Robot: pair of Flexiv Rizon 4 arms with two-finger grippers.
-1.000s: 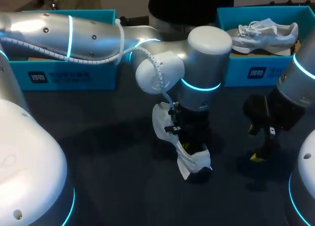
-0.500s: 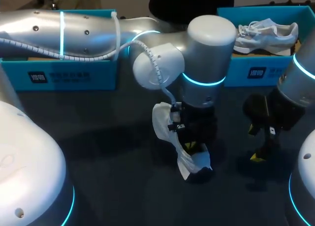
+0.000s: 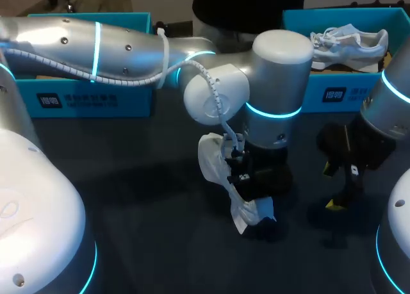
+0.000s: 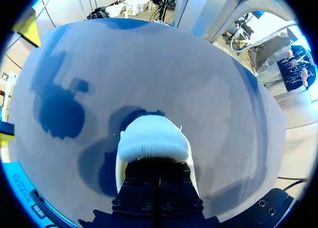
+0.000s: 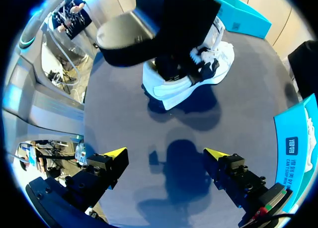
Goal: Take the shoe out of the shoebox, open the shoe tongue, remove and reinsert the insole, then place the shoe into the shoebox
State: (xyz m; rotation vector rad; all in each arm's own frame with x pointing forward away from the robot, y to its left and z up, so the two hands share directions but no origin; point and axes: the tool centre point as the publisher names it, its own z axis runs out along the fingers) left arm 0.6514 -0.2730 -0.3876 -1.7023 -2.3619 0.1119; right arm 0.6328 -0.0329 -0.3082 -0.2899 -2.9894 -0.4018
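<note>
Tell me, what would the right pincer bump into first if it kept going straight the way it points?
Probably the dark table, just short of the white shoe. The right pincer is open with nothing between its fingers; depth is hard to judge.

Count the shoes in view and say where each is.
2. One white shoe lies on the table under the left arm; the other shoe sits in the right shoebox. The left shoebox's inside is mostly hidden.
</note>
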